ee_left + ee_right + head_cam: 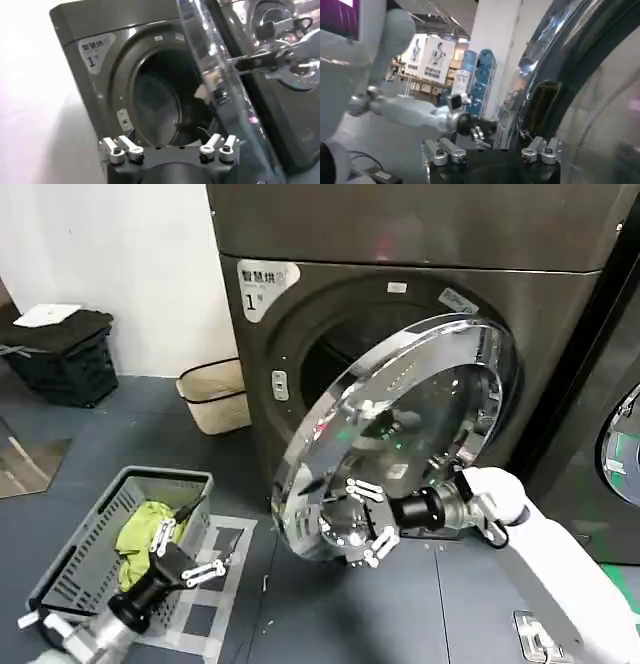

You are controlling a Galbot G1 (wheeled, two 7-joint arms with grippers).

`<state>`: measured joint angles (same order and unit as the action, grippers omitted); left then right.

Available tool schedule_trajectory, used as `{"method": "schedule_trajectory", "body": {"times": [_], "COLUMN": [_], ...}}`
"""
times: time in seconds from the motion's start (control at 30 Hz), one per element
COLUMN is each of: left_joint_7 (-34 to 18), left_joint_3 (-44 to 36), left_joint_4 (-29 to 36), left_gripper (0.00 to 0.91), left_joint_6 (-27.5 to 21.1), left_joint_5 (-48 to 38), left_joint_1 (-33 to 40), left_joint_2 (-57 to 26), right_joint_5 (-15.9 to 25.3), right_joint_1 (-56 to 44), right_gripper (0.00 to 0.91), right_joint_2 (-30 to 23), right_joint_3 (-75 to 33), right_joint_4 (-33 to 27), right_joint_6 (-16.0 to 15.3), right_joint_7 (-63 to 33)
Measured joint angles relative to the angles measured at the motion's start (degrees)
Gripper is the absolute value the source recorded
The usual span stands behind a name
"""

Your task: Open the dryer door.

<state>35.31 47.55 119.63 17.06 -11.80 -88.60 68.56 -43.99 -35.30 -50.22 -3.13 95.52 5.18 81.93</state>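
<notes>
Looking at the head view, your right gripper (368, 522) sits lower centre with its white fingers spread apart against the outer face of the big round dryer door (400, 434) with its wide chrome rim and dark glass, not clamped on anything. That door belongs to the dark grey-brown machine (400, 234) with the white "1" sticker (262, 284), and it's already swung well out from the drum opening (160, 100), so I'd guess you're just steering it wider from the rim edge. Your left gripper (195, 569) hangs at lower left with its fingers apart too, holding nothing, right beside the grey slatted laundry basket (90, 554) with a yellow-green cloth (145, 529) inside. Watch that basket as the door sweeps; there's also a beige woven bag (215, 394) by the machine's left side and a black bin (65, 354) at far left.
</notes>
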Motion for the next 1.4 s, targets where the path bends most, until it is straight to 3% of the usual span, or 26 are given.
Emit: {"method": "schedule_trajectory", "body": {"times": [0.3,0.77,1.13,1.4], "left_joint_7": [-0.3,0.2,0.6,1.0], "left_joint_3": [-2.8,-10.8,-24.3,-33.5], "left_joint_4": [-3.7,-10.0,-14.9,-17.3], "left_gripper": [0.907,0.907,0.907,0.907], "left_joint_6": [-1.4,-2.2,-2.2,-1.6], "left_joint_5": [-2.8,-5.8,-6.1,-5.5], "left_joint_1": [5.4,16.8,29.3,36.7], "left_joint_2": [-5.5,-13.8,-16.0,-14.3], "right_joint_5": [-0.1,-0.5,-1.1,-2.3], "right_joint_1": [-5.7,-16.7,-26.1,-39.5], "right_gripper": [0.907,0.907,0.907,0.907], "right_joint_2": [5.1,10.4,13.5,11.2], "right_joint_3": [-4.7,-16.6,-29.1,-45.9], "right_joint_4": [4.2,8.2,5.5,6.5], "right_joint_6": [2.7,2.1,3.3,4.5], "right_joint_7": [0.9,1.0,1.3,1.6]}}
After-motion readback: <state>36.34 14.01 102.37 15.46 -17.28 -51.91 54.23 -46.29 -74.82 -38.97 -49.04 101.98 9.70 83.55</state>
